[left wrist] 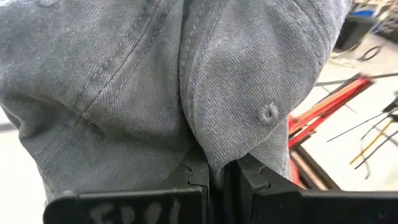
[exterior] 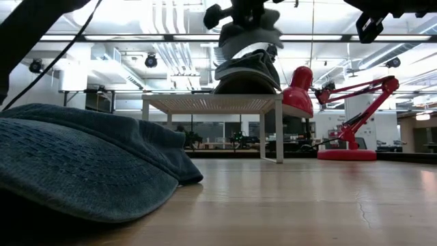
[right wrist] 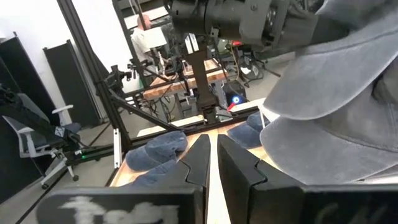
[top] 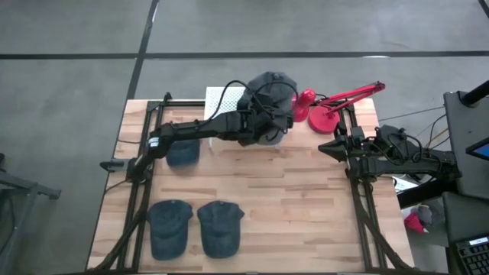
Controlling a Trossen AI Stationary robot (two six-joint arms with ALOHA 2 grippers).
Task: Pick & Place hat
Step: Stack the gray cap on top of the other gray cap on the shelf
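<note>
My left gripper (top: pixel 263 114) is shut on a grey denim hat (top: pixel 273 92), above the white slatted stand (exterior: pixel 212 104) at the table's far middle. A second grey hat (exterior: pixel 247 72) lies on the stand right beneath it. The right wrist view shows both, the held hat (right wrist: pixel 348 62) over the lower one (right wrist: pixel 336 149). My right gripper (top: pixel 330 147) waits shut and empty at the table's right edge. My left gripper pinches a fold of the hat's crown cloth (left wrist: pixel 208 146) between its two fingers, near an eyelet (left wrist: pixel 268 113). The arm comes from the table's left. The hat is held up over the stand, brim (exterior: pixel 246 37) roughly level; whether it touches the hat below, I cannot tell.
A red desk lamp (top: pixel 328 107) stands at the far right beside the stand. One blue denim hat (top: pixel 183 153) lies under the left arm and two more (top: pixel 170 225) (top: pixel 220 228) near the front left. Bare wood (top: pixel 290 198) lies in the middle and front right.
</note>
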